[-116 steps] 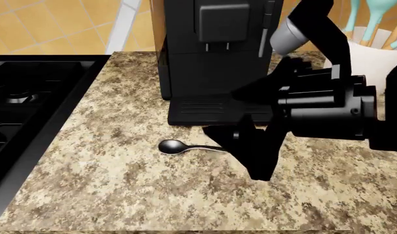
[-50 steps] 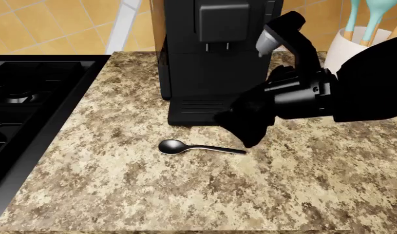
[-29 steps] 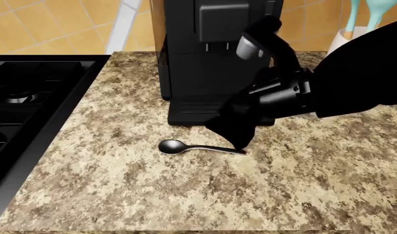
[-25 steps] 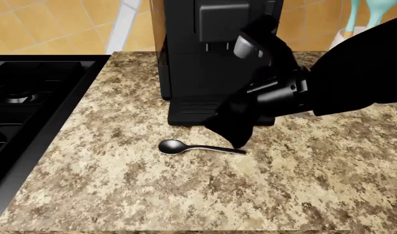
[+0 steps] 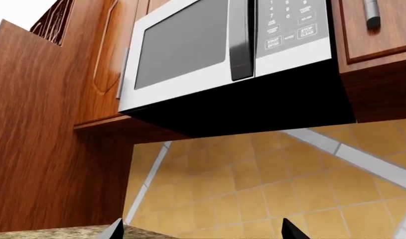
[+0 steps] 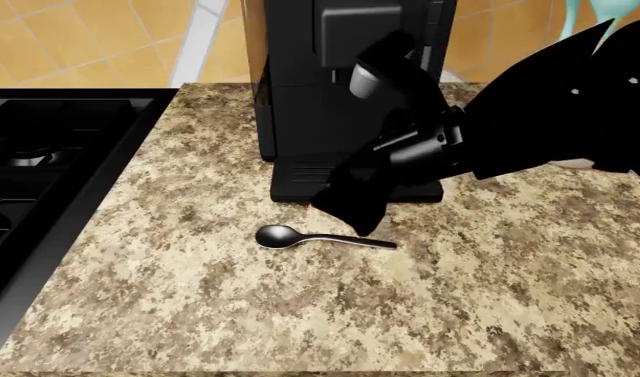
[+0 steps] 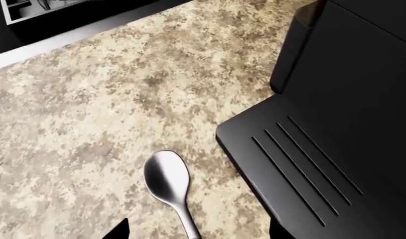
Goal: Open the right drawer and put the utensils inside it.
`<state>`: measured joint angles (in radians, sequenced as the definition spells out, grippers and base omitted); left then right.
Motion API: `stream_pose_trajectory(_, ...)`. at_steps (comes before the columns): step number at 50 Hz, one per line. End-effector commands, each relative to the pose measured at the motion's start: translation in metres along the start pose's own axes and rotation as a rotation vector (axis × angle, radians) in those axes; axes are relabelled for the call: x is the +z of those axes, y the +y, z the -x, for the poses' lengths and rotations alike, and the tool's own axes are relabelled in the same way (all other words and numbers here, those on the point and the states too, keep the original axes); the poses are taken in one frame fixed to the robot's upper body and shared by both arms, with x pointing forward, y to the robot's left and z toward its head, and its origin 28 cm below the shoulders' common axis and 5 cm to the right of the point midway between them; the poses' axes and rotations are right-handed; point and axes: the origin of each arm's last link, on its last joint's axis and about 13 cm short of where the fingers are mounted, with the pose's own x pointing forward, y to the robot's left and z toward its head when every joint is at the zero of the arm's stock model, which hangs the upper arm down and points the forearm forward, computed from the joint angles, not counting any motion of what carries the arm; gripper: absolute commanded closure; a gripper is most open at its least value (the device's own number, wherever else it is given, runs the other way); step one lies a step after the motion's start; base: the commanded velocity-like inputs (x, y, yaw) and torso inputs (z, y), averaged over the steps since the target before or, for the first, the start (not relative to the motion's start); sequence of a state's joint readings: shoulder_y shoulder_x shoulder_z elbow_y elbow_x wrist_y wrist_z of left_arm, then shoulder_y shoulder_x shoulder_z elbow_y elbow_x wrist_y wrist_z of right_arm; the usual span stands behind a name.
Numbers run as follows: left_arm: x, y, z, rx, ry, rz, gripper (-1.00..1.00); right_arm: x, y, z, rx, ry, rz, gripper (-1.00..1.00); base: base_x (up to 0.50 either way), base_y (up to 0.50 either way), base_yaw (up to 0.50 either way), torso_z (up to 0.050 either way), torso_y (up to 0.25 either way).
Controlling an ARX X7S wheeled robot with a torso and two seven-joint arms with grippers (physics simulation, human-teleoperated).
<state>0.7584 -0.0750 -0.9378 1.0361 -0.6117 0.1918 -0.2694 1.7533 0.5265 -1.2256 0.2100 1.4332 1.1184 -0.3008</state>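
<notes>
A small shiny metal spoon point(image 6: 298, 237) lies flat on the speckled stone counter point(image 6: 194, 298), its bowl toward the stove. My right gripper point(image 6: 349, 214) hangs just above the spoon's handle, in front of the coffee machine. In the right wrist view the spoon point(image 7: 168, 179) runs between the two dark fingertips, and the right gripper point(image 7: 197, 233) is open with one tip on each side of the handle. My left gripper point(image 5: 203, 232) is open and empty, pointing up at a tiled wall. The right drawer and the knife are out of view.
A black coffee machine point(image 6: 341, 94) stands right behind the spoon, its drip tray point(image 7: 309, 169) close to my right fingers. A black stove point(image 6: 47, 157) borders the counter on the left. A microwave point(image 5: 222, 55) hangs under wooden cabinets. The counter's front edge runs along the bottom.
My right arm has swung left and back toward the coffee machine, bringing the gripper over the spoon's handle. The spoon has not moved.
</notes>
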Motion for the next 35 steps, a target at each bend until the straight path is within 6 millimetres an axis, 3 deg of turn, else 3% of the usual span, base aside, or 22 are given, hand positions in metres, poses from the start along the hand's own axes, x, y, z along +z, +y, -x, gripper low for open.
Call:
stream_pose_trajectory(1, -0.001, -0.001, 0.0, -0.002, 0.004, -0.001, -1.0, -0.003, 0.0, -0.003, 0.028, 0.037, 0.021, -1.0, 0.0, 0.0, 0.0, 0.0, 0.0)
stream_pose_trajectory(19, 0.0, -0.001, 0.001, 0.001, 0.004, -0.003, -1.0, -0.012, -0.005, -0.002, 0.017, 0.08, -0.003, -1.0, 0.0, 0.0, 0.0, 0.0, 0.0)
stream_pose_trajectory(35, -0.004, -0.002, 0.0, -0.007, 0.015, -0.016, -1.0, -0.016, -0.013, -0.021, 0.043, 0.109, -0.012, -1.0, 0.0, 0.0, 0.0, 0.0, 0.0)
